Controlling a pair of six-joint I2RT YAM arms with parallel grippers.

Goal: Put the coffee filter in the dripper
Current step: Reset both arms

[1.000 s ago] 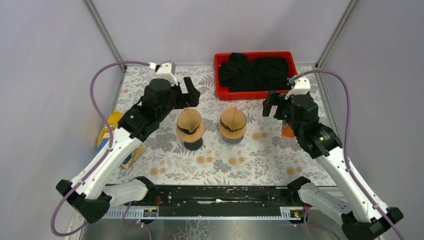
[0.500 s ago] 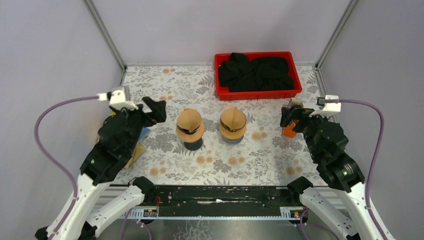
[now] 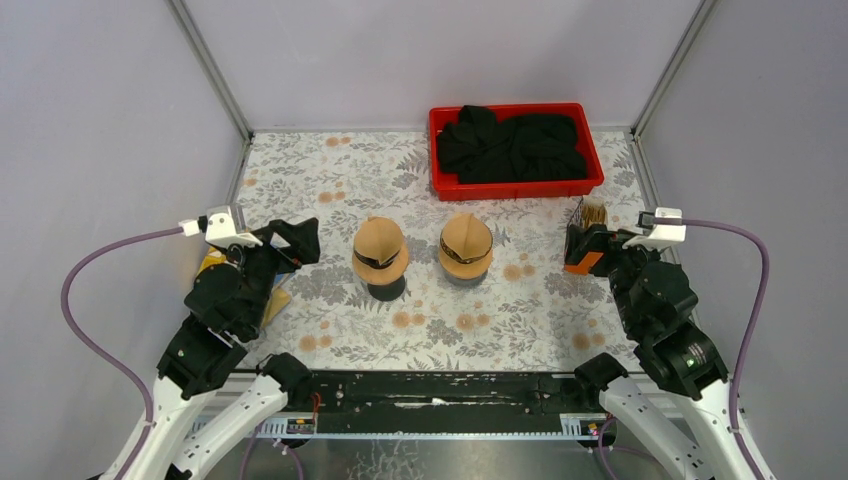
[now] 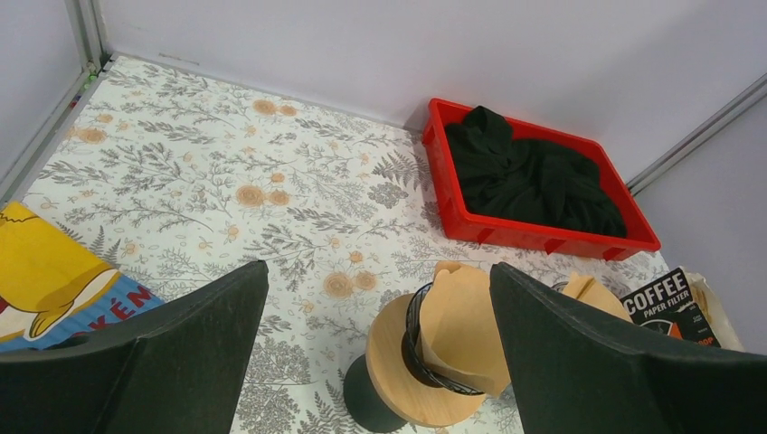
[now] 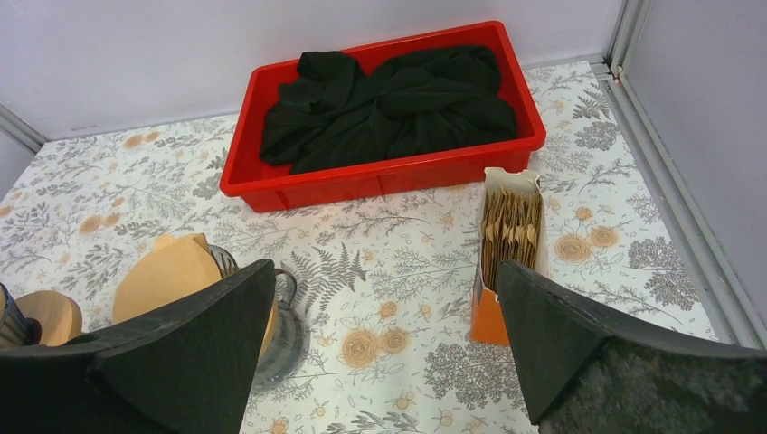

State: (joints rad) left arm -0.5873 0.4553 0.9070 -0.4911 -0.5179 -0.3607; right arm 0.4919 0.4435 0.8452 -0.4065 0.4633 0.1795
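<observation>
Two drippers stand side by side mid-table, each with a brown paper coffee filter sitting in its cone. The left dripper (image 3: 380, 258) has a wooden collar and a black base; its filter (image 4: 461, 321) leans out of a black wire cone. The right dripper (image 3: 466, 250) is glass, and its filter (image 5: 172, 271) stands up in it. My left gripper (image 3: 298, 238) (image 4: 377, 271) hangs open to the left of them, holding nothing. To their right, over the orange filter box (image 5: 508, 237), my right gripper (image 3: 590, 238) (image 5: 384, 267) is open and empty.
A red tray (image 3: 440, 185) holding black cloth sits at the back right. A yellow printed packet (image 4: 41, 271) lies at the table's left edge under my left arm. The orange box (image 3: 582, 262) holds several spare filters. Grey walls close in both sides.
Both arms have pulled back from beside the drippers, toward the near edge and outward to their own sides. Both grippers stayed open. The filters sit in the drippers as before.
</observation>
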